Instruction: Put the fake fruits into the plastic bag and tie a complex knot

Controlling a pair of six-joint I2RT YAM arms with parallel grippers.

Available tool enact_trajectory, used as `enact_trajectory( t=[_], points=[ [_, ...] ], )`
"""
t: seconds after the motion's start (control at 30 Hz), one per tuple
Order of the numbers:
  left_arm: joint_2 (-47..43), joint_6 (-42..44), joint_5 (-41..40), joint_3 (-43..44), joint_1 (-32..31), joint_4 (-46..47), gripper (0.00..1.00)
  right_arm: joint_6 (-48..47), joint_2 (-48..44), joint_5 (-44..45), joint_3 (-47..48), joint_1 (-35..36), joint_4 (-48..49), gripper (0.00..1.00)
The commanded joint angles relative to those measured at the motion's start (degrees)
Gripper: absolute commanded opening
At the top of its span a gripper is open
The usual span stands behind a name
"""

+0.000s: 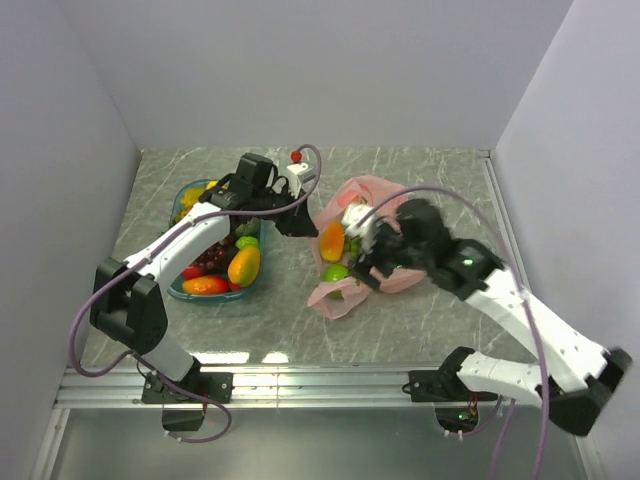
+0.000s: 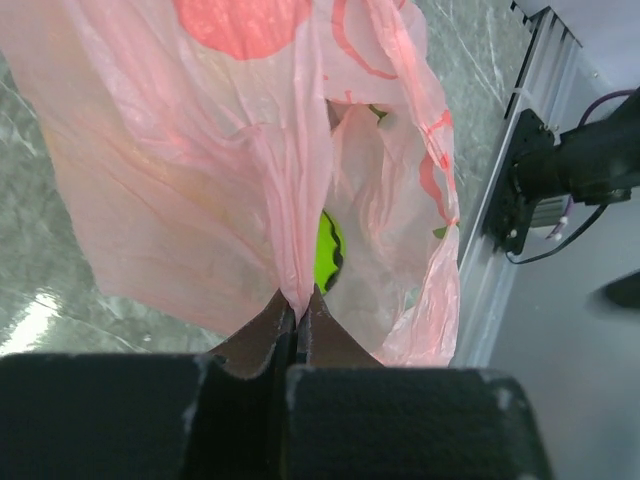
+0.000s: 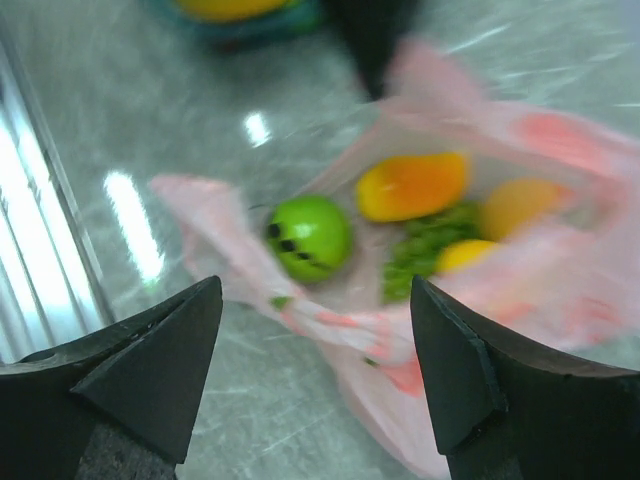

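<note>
Left fingers (image 2: pixel 330 342) are pressed together on a fold of the pink bag (image 2: pixel 150 180), pinching the thin plastic at its rim. The sheet fans out from that pinch, and a slice of the green apple (image 2: pixel 330 252) shows through the gap behind it. From above, the pinch sits on the bag's left edge, the side nearest the teal tray (image 1: pixel 176 285).

Right fingers (image 3: pixel 150 370) are spread wide and grip nothing. They hang over the bag's open mouth, above its right half in the overhead view.

The bag lies crumpled on the grey marbled bench (image 1: pixel 430 330), just right of the tray, its mouth gaping. Inside it is the green apple, with dark marks on its skin, and a yellow-orange mango (image 3: pixel 412 185) just beside it. A clump of green grapes (image 3: pixel 430 245) lies against the mango, and two more yellow-orange pieces sit further right, too blurred to name.

The tray, left of the bag and under the left arm, holds a second mango (image 1: pixel 244 265), a red-orange piece (image 1: pixel 205 285), dark purple grapes (image 1: pixel 208 257) and a green piece (image 1: pixel 247 242).
</note>
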Motion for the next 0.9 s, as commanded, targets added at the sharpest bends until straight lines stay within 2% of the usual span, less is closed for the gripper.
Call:
enact_trajectory(
  t=[0.0,0.07,0.27,0.5,0.77,0.83,0.87],
  points=[
    [1.7,-4.9,1.7,1.4,0.2,0.5,0.0,-3.7,4.6,9.3,-3.2,7.7,8.4,0.83],
    [2.6,-6.1,2.1,1.5,0.2,0.7,0.0,-4.7,6.1,11.1,-4.1,12.6,10.2,0.84],
    [3.4,-5.6,1.5,2.5,0.3,-0.4,0.0,-1.8,12.2,10.9,-5.1,19.6,13.5,0.85],
    [3.4,-4.6,1.7,2.0,0.3,-1.7,0.0,-1.7,18.0,13.7,-7.7,23.4,19.0,0.87],
    [3.0,-2.9,2.1,1.9,1.0,-3.0,0.0,-5.9,21.1,17.2,-13.2,23.8,20.8,0.87],
    [3.0,-2.5,2.0,1.8,1.0,-3.3,0.0,-6.3,20.5,17.1,-14.8,23.8,20.9,0.84],
    [3.0,-2.3,1.9,1.6,1.1,-3.3,0.0,-7.1,20.3,17.1,-15.3,23.8,20.8,0.74]
  ],
)
